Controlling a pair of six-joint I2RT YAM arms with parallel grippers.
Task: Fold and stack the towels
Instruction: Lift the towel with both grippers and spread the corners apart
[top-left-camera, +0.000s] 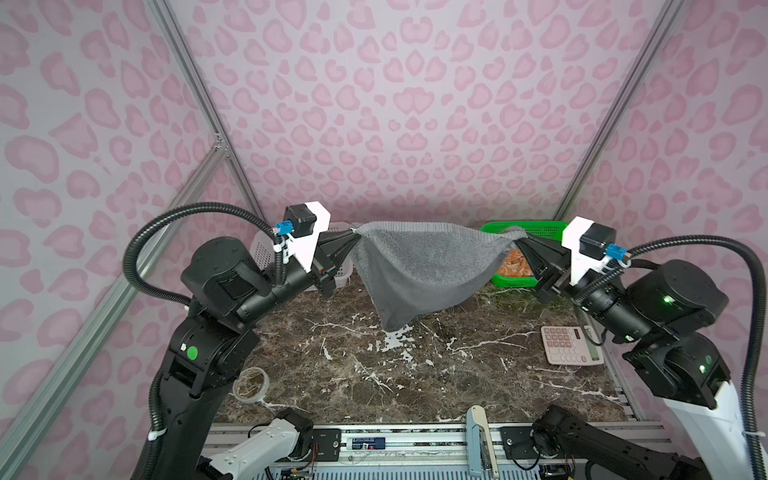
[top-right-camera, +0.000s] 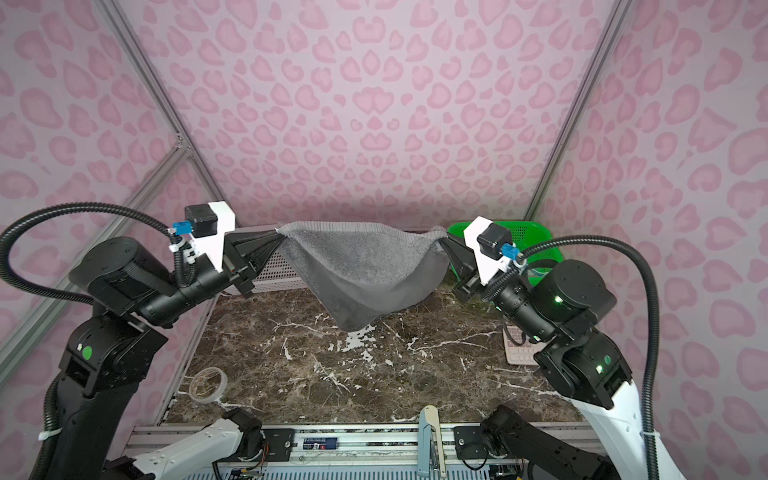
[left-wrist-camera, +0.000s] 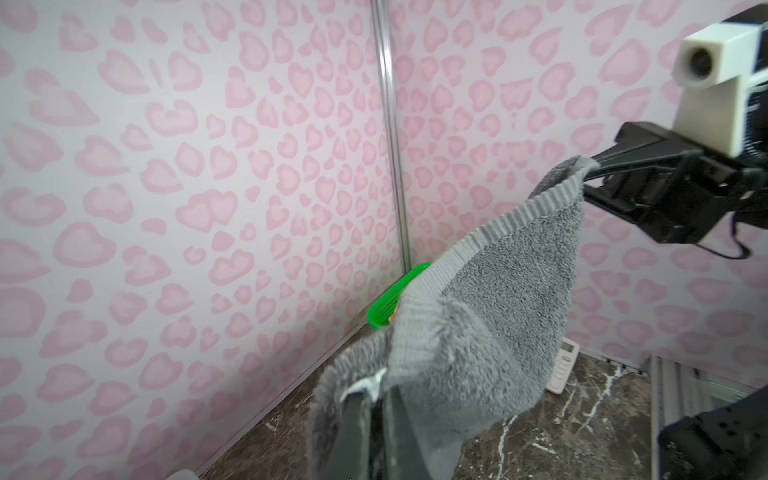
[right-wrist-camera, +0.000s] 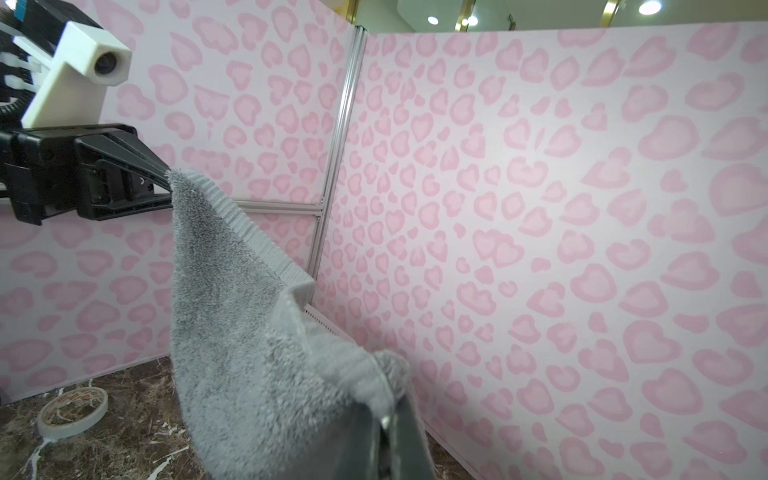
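A dark grey towel (top-left-camera: 419, 266) (top-right-camera: 365, 266) hangs spread in the air over the back of the marble table, its ribbed top edge stretched level. My left gripper (top-left-camera: 354, 233) (left-wrist-camera: 376, 395) is shut on the towel's left top corner. My right gripper (top-left-camera: 523, 240) (right-wrist-camera: 390, 415) is shut on the right top corner. The cloth sags to a point (top-left-camera: 395, 326) close over the tabletop. Part of an orange towel (top-left-camera: 513, 266) with cream prints shows in the green basket behind the right gripper. Each wrist view shows the opposite gripper pinching the far corner.
A green basket (top-left-camera: 536, 230) stands at the back right, a white perforated basket (top-left-camera: 266, 249) at the back left. A pink calculator (top-left-camera: 571, 345) lies at the right edge and a tape roll (top-left-camera: 250, 384) at the front left. Pink patterned walls enclose the table.
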